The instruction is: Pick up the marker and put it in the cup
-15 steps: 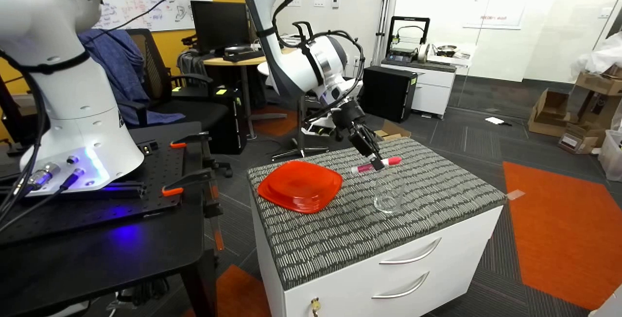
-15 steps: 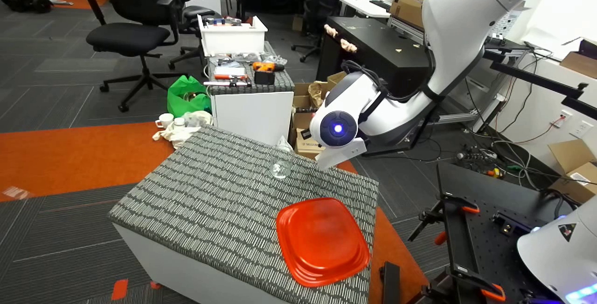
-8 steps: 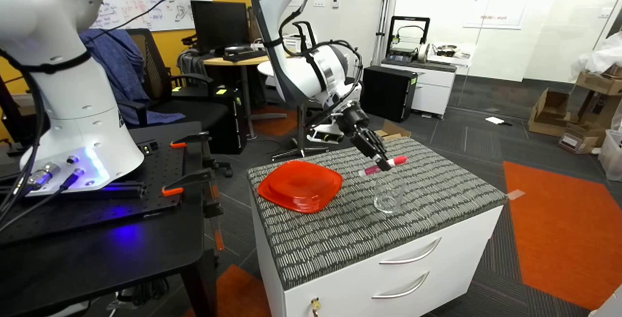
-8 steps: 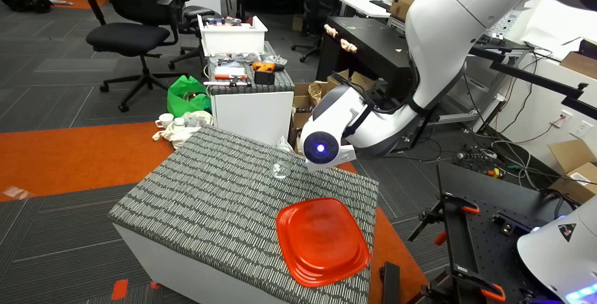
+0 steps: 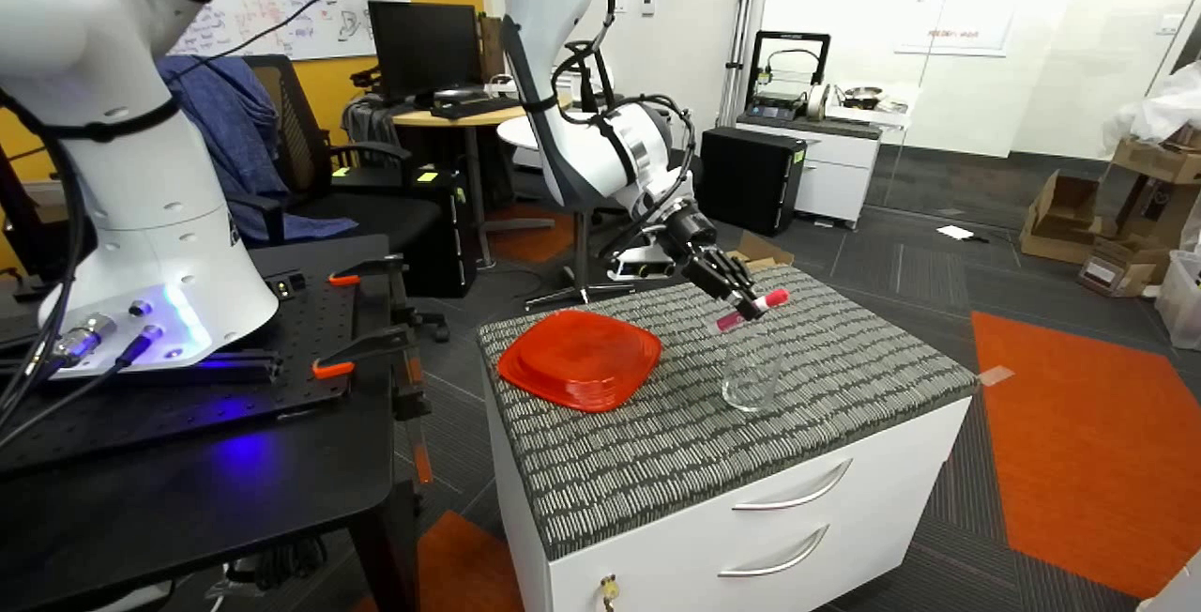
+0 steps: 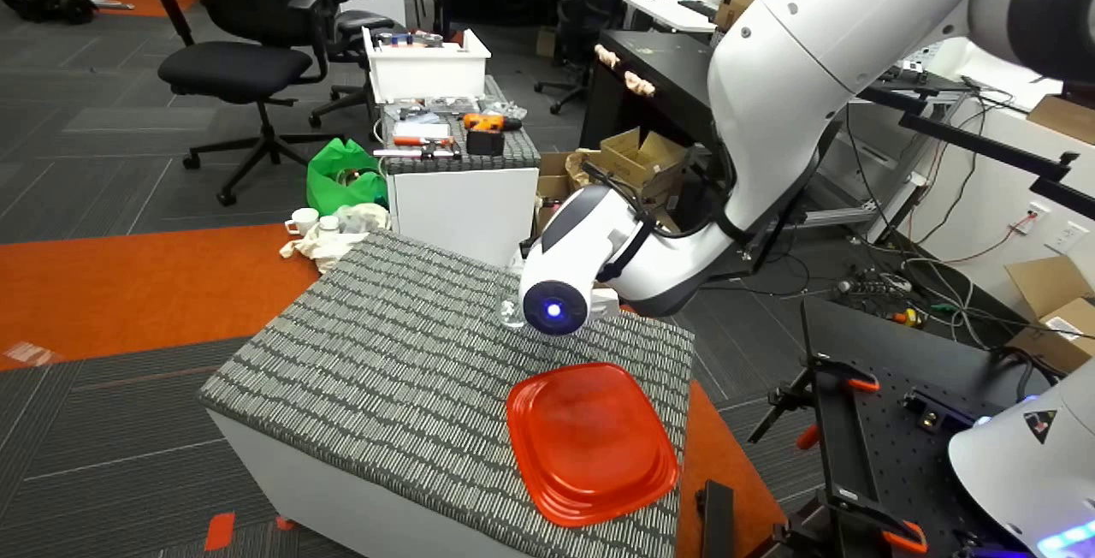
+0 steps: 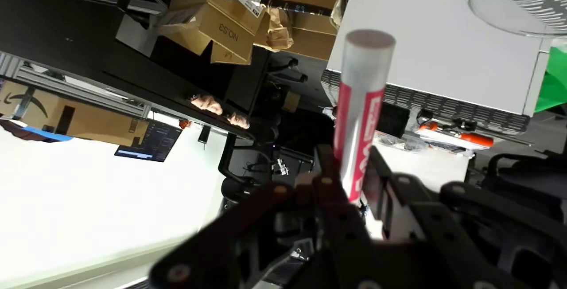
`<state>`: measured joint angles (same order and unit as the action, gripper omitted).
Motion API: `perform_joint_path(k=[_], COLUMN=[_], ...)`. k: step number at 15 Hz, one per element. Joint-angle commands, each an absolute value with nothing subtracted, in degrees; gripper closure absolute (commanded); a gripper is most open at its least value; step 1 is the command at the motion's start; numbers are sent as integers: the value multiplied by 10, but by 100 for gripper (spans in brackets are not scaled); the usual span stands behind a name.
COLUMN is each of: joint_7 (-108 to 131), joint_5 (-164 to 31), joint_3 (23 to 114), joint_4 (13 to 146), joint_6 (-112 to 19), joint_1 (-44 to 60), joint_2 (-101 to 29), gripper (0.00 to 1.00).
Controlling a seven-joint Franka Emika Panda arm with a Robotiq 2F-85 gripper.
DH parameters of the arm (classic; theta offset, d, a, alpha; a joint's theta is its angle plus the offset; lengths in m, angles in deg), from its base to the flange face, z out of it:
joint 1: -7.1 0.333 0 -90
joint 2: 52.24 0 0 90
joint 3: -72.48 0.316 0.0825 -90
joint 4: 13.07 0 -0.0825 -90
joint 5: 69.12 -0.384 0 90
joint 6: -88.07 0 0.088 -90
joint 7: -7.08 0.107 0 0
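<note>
Black two-fingered tool (image 5: 750,308): grips a thin, whitish-ended red marker (image 5: 775,298) partway along its barrel, the fingers (image 7: 330,205) drawn in to the marker's width, one on each side.
Marker aloft: tilted in mid-air above a white two-drawer desk (image 5: 863,382) with a grey patterned top, the red cap end the higher one in an exterior view; in the wrist view, pale letters mark the red label and the whitish end points up the frame.
Small clear cup (image 5: 749,389): stands upright on the desk, just below the marker in an exterior view; whether the marker is squarely over its mouth cannot be told. In an exterior view the cup (image 6: 510,311) is partly covered by a white-and-grey robot arm (image 6: 770,113).
Wide, square orange-red dish (image 5: 580,359): lies on the desk in both exterior views, apart from the cup and nearer the arm's base.
Beyond the desk: in an exterior view, a bright green bag (image 6: 345,175) slumps beside a white cabinet (image 6: 458,209) that carries an orange-and-black power drill (image 6: 489,132); brown cardboard boxes (image 6: 646,160) stand nearby, flaps up.
</note>
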<state>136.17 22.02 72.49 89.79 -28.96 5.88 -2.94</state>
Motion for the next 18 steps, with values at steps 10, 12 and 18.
perform_joint_path(k=[10, 12, 18], joint_7=[1391, 1388, 1374], joint_5=[214, 212, 204], joint_3=[713, 711, 710], joint_4=[768, 745, 674], joint_6=[-256, -252, -250], joint_1=[71, 72, 74], joint_2=[63, 79, 135], gripper=[95, 95, 95])
